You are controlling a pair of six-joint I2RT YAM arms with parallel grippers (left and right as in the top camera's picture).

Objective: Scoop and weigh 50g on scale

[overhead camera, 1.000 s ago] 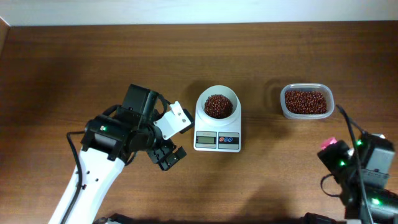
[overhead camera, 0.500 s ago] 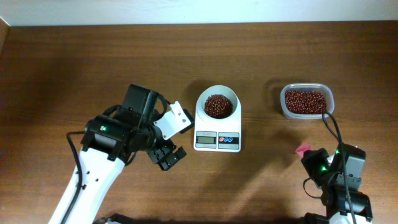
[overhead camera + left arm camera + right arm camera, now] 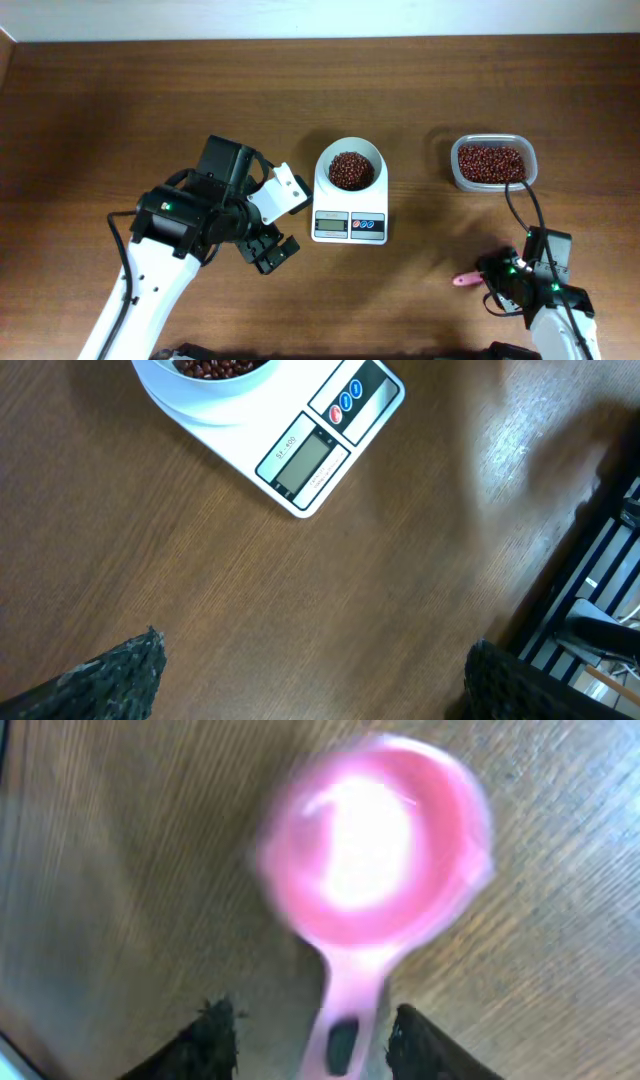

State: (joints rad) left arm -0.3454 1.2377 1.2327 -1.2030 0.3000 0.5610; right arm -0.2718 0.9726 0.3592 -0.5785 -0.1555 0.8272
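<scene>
- Spread wide at left gripper [image 3: 310, 665], gripping nothing, beside scale [image 3: 349, 226] mid-tabletop [image 3: 120, 100].
- Parted at right gripper [image 3: 312, 1032], straddling blurred pink scoop [image 3: 375, 855] handle, toward near right corner.
- Heaped in bowl: beans [image 3: 351, 169].

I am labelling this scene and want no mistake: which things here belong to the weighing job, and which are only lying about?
Job: scale, white bowl on it, beans in the bowl, clear tub of more beans, pink scoop.
Lying about: nothing loose visible; the wooden table only bears them.
</scene>
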